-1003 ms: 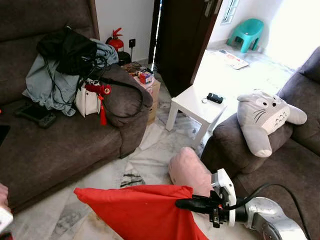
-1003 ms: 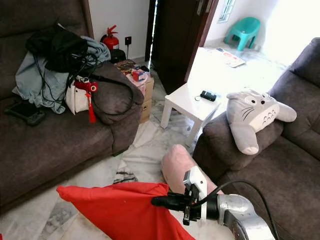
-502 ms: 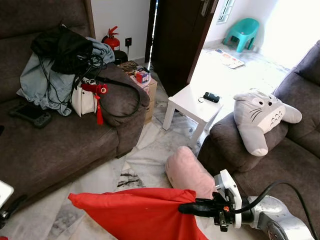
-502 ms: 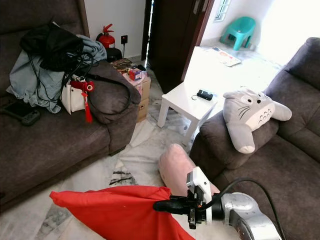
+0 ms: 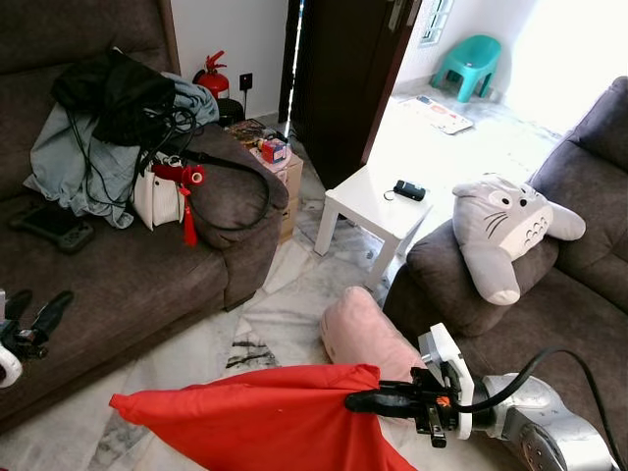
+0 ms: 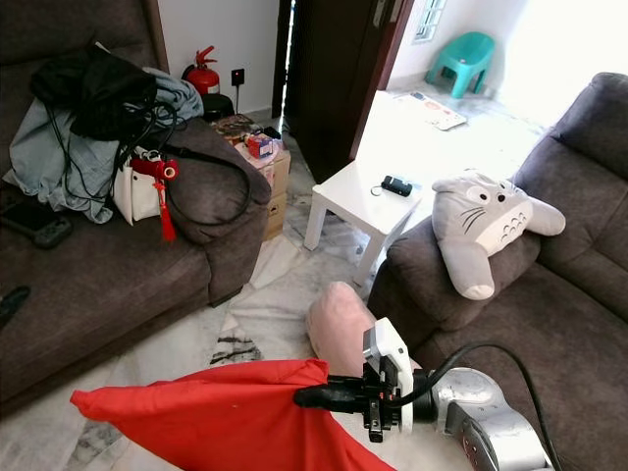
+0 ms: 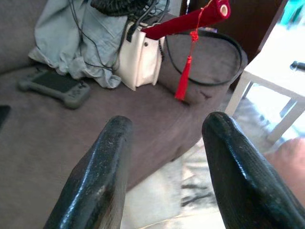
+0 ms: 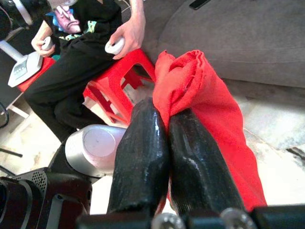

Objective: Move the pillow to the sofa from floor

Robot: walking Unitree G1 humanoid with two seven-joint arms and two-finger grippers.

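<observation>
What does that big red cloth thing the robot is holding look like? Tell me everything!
The red thing is a soft, limp cloth, plain bright red and wrinkled. The right gripper pinches one corner, its fingers shut on bunched fabric, so it hangs stretched sideways above the marble floor, tapering to a point at its far end. Just behind it, a pink pillow lies by the right sofa.

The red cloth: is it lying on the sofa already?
No. The red cloth hangs above the floor, pinched at one corner by the shut jaws of the right gripper, beside the pink pillow.
</observation>
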